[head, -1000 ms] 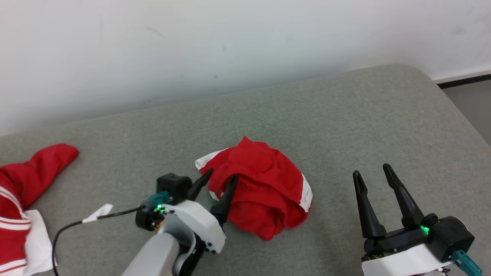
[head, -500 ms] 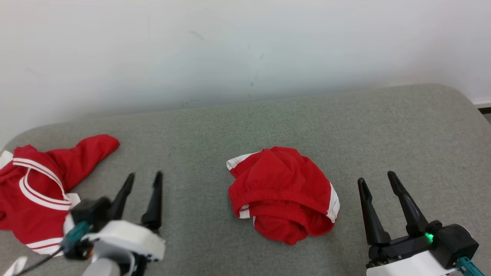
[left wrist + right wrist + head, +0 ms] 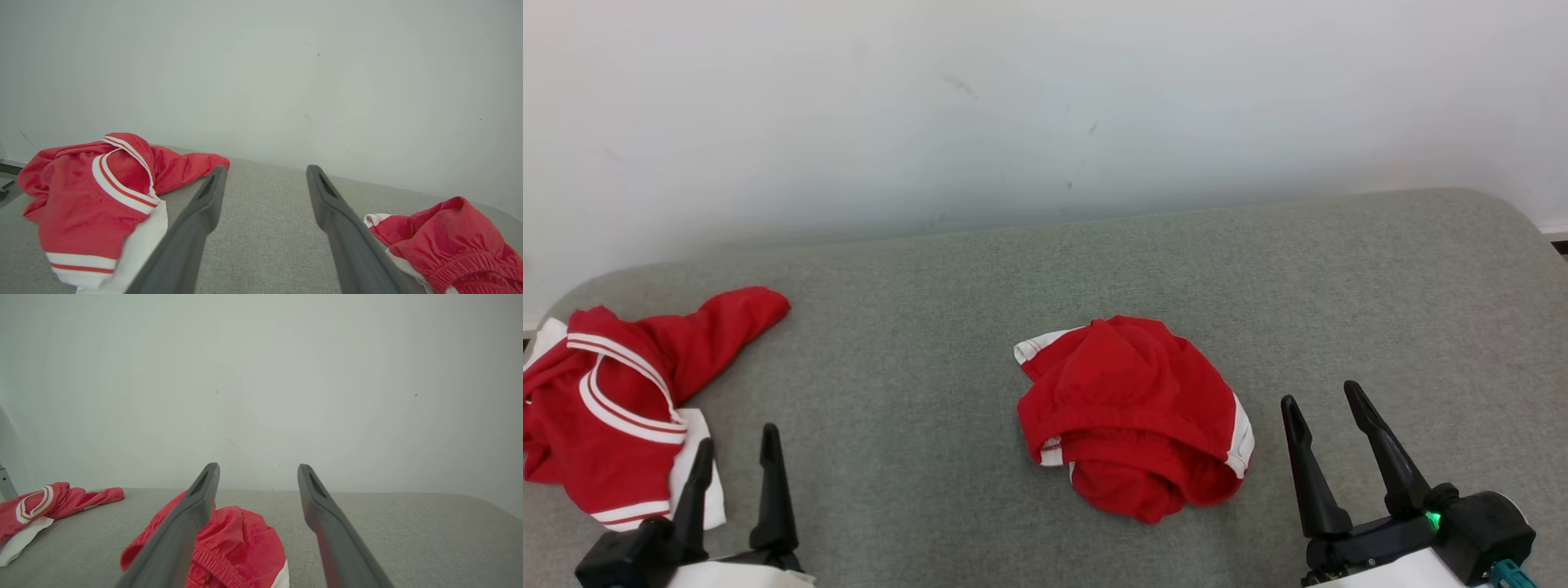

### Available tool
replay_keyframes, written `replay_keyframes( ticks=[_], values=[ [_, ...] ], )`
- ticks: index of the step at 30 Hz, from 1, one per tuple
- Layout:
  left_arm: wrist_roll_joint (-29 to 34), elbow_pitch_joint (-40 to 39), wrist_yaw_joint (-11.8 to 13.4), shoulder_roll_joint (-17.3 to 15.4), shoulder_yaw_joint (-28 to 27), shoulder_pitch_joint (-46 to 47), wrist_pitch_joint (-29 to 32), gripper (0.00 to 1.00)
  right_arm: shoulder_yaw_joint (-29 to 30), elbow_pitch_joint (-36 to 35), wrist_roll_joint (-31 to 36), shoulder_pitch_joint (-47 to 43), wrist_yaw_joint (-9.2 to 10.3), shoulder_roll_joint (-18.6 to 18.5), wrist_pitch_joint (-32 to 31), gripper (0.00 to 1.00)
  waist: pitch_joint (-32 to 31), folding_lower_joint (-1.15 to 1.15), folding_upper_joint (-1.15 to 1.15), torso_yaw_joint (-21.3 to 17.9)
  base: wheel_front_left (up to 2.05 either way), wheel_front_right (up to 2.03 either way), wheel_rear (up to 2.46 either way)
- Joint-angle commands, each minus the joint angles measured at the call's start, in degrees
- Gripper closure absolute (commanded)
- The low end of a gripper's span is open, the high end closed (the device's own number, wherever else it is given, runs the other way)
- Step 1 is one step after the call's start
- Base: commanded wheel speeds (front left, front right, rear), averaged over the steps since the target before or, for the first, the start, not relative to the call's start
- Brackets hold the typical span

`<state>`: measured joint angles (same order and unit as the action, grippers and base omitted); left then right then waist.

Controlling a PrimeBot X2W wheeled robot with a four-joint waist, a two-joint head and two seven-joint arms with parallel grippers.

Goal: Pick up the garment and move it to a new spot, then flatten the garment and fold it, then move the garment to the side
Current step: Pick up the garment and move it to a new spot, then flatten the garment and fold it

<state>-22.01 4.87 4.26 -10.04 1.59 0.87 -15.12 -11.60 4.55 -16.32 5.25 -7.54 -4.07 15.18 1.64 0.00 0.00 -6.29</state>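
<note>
Left gripper (image 3: 737, 437) wide open, nothing between its fingers. Right gripper (image 3: 1319, 393) also wide open and empty. Red shorts (image 3: 1131, 416) lie crumpled in a heap on the grey cushion (image 3: 915, 327), between the two grippers, nearer the right one, off its left finger, touching neither. Red jacket (image 3: 613, 408) with white stripes bunched just left of the left gripper's fingertips. White wall (image 3: 1045, 98) beyond both grippers.

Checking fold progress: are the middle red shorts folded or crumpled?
Crumpled. The shorts sit in a rumpled heap, waistband curled, white trim bunched at both edges.
</note>
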Motion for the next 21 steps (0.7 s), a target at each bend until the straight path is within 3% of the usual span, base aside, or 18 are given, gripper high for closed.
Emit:
replay_keyframes(
  ticks=[1,10,21],
  values=[
    [0.90,-0.50,-0.29,0.09,-0.67,-0.46,-0.02,0.00,0.02,-0.05,0.01,0.33,0.10,-0.35,-0.05,0.00,0.13,0.00,0.00,0.13,0.00,0.00,0.00],
    [4.45,1.00,-4.82,4.58,-3.17,-1.43,-0.03,0.00,-0.24,0.43,0.25,0.86,0.10,-0.95,-0.05,0.00,0.68,0.00,0.00,-0.07,0.00,0.00,0.00],
    [7.00,1.55,-8.19,6.52,-5.04,0.89,-0.04,0.00,-1.61,2.22,0.78,1.61,0.11,-0.67,-0.05,0.00,1.12,0.00,0.00,0.87,0.00,0.00,0.00]
  ],
)
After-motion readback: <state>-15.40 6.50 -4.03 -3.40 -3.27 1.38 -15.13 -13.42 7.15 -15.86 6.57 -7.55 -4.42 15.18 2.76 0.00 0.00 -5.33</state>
